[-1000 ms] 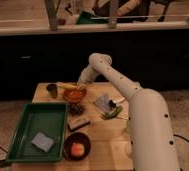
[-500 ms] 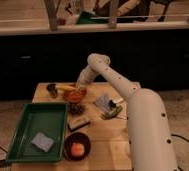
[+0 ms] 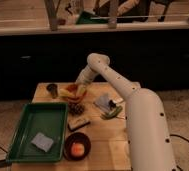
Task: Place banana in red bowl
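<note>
The arm has hardly shifted over the last second, but the banana (image 3: 66, 93) has come into plainer sight. It is a pale yellow shape at the left side of the red bowl (image 3: 81, 93), seemingly lying on or across the rim; I cannot tell if it sits fully inside. The gripper (image 3: 77, 85) hangs just above the bowl, and it has let go. I'd judge the fruit light, soft under a smooth skin and easily bruised. If it needs nudging in, take it across the middle, over its narrow width, with a gentle squeeze. A small dark cup (image 3: 52, 90) stands near.
</note>
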Controlling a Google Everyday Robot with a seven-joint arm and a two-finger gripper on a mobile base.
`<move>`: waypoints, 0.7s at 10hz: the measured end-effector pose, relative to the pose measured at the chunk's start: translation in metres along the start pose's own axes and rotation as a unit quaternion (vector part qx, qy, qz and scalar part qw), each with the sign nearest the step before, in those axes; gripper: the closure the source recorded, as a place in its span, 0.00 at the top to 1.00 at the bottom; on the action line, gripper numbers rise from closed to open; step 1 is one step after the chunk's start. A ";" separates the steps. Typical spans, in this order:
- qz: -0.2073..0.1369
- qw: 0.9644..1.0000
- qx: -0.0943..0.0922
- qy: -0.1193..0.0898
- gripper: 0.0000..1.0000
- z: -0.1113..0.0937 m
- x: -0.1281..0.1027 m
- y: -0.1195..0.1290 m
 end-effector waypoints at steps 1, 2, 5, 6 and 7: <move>-0.001 1.000 0.002 -0.001 0.80 -0.002 0.000 -0.001; -0.001 1.000 0.004 -0.001 0.80 -0.005 0.001 -0.001; -0.005 1.000 0.006 -0.003 0.80 -0.009 0.000 -0.002; -0.005 1.000 0.006 -0.003 0.80 -0.010 0.001 -0.002; -0.005 1.000 0.006 -0.003 0.80 -0.011 0.002 -0.001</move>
